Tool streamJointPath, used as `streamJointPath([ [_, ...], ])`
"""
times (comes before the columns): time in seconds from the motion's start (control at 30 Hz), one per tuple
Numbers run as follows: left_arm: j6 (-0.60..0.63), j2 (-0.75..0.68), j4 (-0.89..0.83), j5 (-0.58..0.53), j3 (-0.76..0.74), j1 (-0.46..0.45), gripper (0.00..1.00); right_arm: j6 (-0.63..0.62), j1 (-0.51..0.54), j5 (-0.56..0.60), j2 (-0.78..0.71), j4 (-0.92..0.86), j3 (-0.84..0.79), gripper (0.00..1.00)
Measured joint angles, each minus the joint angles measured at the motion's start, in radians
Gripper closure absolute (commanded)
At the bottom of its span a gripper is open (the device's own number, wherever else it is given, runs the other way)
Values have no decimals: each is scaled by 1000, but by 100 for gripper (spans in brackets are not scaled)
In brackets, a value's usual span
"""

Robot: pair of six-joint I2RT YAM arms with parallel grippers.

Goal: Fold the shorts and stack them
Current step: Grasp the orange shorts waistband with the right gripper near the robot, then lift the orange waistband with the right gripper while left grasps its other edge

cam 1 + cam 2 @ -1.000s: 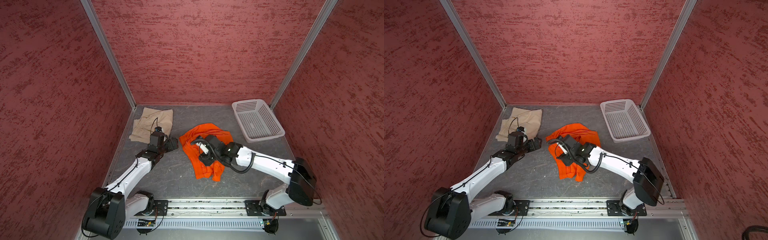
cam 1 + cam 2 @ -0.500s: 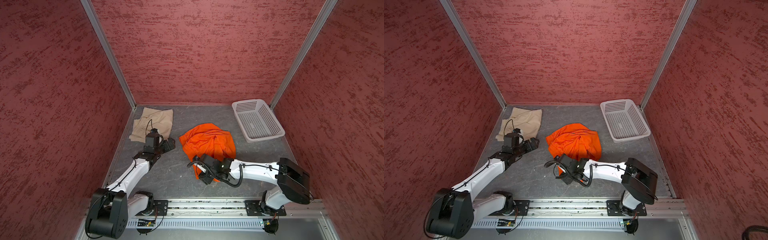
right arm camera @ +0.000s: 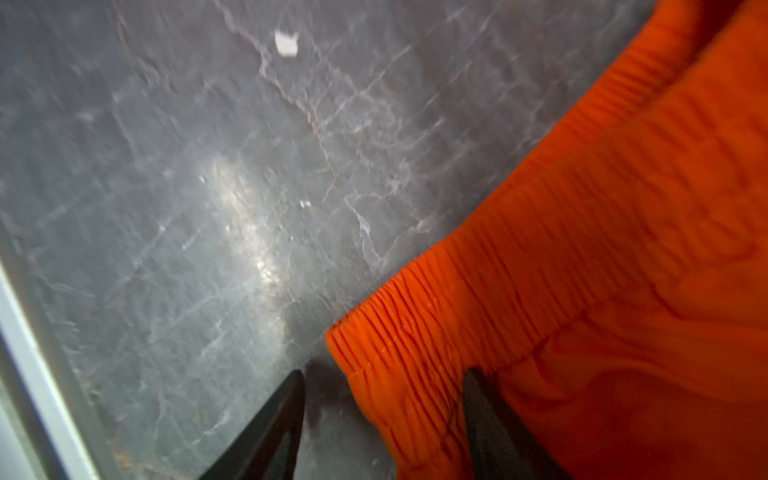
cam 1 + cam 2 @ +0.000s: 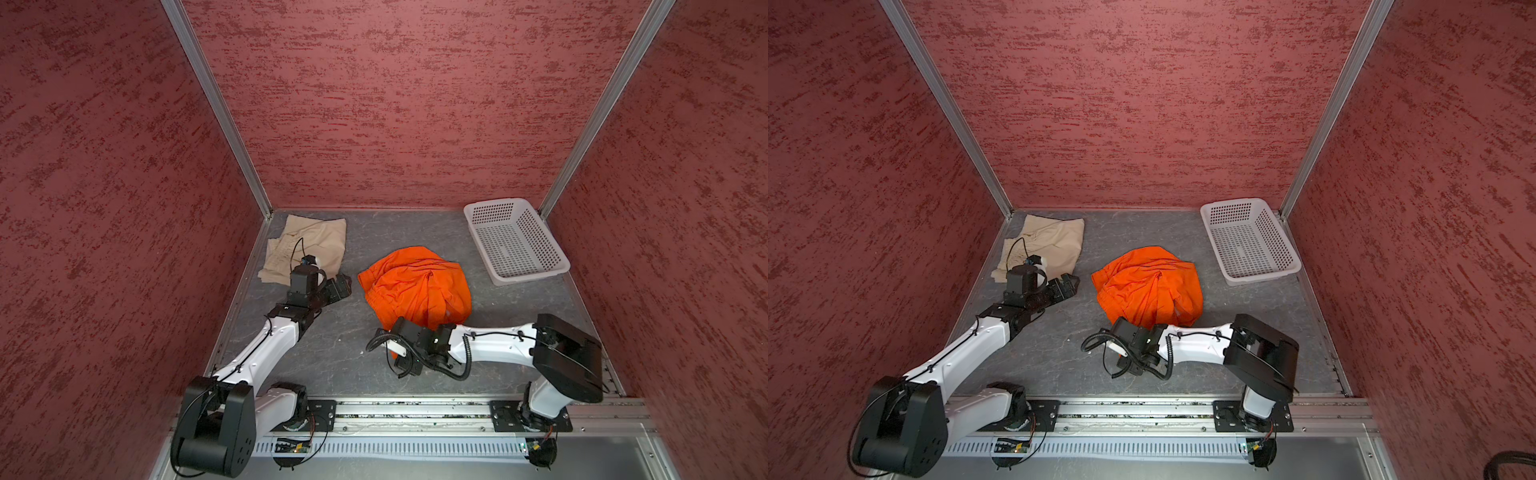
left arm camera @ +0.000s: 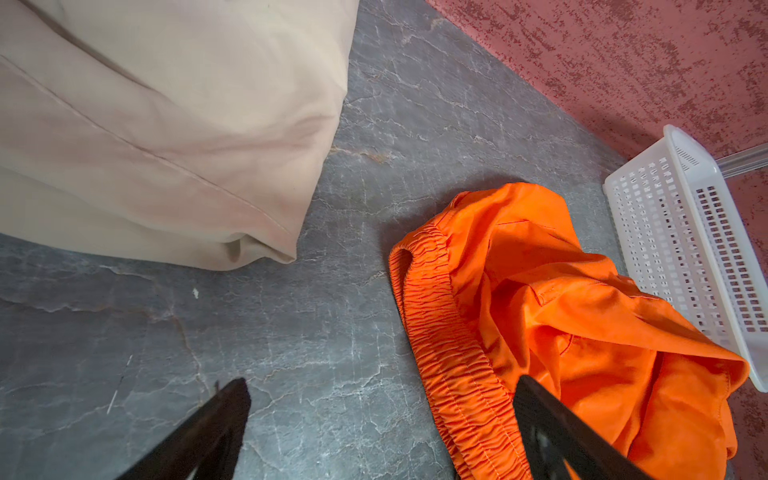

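Top views: bright, even, diffuse light from overhead, both sharp corner to corner. Shadows are short and soft, seen under the right arm (image 4: 494, 347) and hugging the edge of the orange shorts (image 4: 415, 286). Wide-angle stretch at the frame edges makes the corner posts (image 4: 216, 108) splay outward. Left wrist view: sharp and well lit. The beige shorts (image 5: 145, 124) are close to washed out and carry a faint pinkish cast in the folds. Right wrist view: dimmer, with motion smear across the whole frame. There is a milky glare patch on the grey table (image 3: 249, 232). The orange waistband ribs are soft and heavily saturated, and the white fleck (image 3: 286, 43) has blurred edges.
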Motion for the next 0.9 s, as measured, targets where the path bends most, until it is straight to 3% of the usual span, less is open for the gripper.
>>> streamJointPath([
  [0.1,3,-1,15,6,-14,1,0,-29,0,4,3,0,4,81],
  [0.3,21,-26,75,50,-58,1,2,-77,-14,-14,-73,-5,0,99],
  [0.6,58,-27,219,161,-93,-33,5,-132,-227,-212,-404,2,5,100],
  [0.9,227,-2,307,233,-93,-157,10,-153,-428,-405,-484,-85,91,100],
])
